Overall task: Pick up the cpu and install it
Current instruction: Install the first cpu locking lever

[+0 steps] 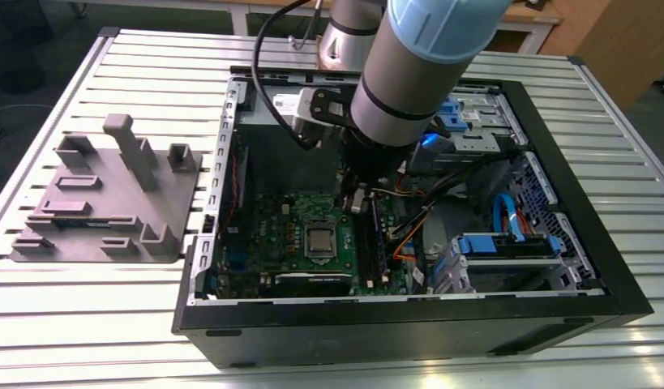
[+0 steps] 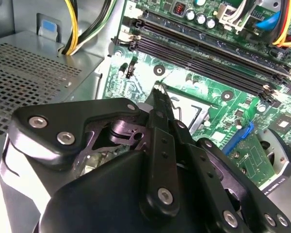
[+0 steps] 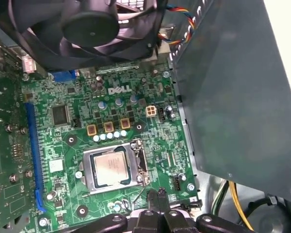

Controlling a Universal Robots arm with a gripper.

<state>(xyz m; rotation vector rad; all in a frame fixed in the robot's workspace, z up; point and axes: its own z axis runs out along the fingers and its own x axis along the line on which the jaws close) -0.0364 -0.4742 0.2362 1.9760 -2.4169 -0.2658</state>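
The arm is reaching down into the open computer case (image 1: 591, 267), its gripper (image 1: 359, 197) hanging just above the green motherboard (image 1: 277, 223). In the exterior view the cpu (image 1: 321, 238) is sitting in its socket near the middle of the board, just beside and below the gripper's tip, apart from it.

In the first wrist view the cpu (image 3: 110, 168) is showing its silvery top squarely, lying flat inside the socket frame (image 3: 115, 168), with the gripper (image 3: 155, 201) hovering past the frame's edge and a black fan (image 3: 89, 31) looming beyond the board. The grey power supply (image 3: 242, 92) is standing alongside the board there.

The second wrist view is giving what the others hide: the fingers (image 2: 160, 104) are pressed together to a narrow point with nothing between them, as far as I can make out, over the board near the socket. It is also showing the long memory slots (image 2: 208, 53) beyond the socket.

A grey parts fixture (image 1: 104, 198) is resting on the slatted table (image 1: 83, 324) outside the case, towards the exterior view's left.
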